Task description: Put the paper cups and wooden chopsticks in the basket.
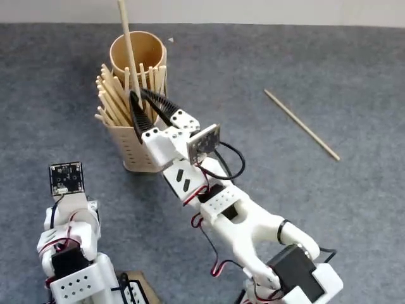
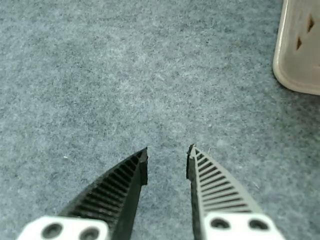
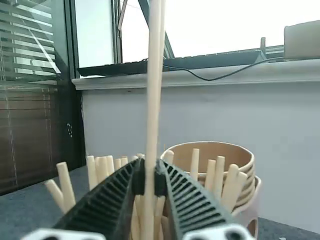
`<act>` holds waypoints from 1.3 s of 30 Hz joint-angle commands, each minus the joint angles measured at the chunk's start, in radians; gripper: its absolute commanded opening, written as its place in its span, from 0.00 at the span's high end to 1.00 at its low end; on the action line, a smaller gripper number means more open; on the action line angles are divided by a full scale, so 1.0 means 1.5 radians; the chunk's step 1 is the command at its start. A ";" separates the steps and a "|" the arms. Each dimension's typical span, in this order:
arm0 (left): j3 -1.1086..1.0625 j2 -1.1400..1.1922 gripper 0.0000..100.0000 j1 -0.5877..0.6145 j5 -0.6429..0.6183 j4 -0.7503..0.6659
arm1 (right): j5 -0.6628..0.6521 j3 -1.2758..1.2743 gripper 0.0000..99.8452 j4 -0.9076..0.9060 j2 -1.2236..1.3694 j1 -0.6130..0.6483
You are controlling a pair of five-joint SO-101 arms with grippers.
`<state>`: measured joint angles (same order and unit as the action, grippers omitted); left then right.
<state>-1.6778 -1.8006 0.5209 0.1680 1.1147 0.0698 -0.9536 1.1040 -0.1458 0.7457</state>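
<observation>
Cups [image 1: 138, 52] and most chopsticks [image 1: 114, 95] sat in the basket [image 1: 136, 157], right gripper [image 1: 134, 98] clamped on an upright stick [image 1: 125, 38] above it, left gripper [image 2: 167, 157] spread over carpet [image 2: 125, 75], one loose stick [image 1: 302, 124] remaining well apart.

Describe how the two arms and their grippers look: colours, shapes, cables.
The left arm and right arm are white with black motors and red and black wires. The left gripper and right gripper have black, ribbed, tapering fingers. Each wrist carries a square camera board.
</observation>
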 commanded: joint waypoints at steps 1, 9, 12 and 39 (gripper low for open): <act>-0.012 -0.001 0.84 -0.006 0.010 0.003 | 0.006 0.008 0.72 -0.006 -0.006 -0.016; -0.012 -0.001 0.84 -0.007 0.010 0.003 | -0.055 0.048 0.63 -0.099 -0.077 -0.018; -0.012 -0.001 0.84 -0.007 0.010 0.003 | -0.098 0.056 0.68 -0.198 -0.180 -0.019; -0.012 -0.005 0.84 -0.006 0.010 0.023 | -0.365 0.230 0.80 -1.071 -0.110 -0.598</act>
<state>-1.6778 -1.8006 0.5209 0.1680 1.1423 -0.3997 -0.7802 -0.4626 -0.5646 -0.1918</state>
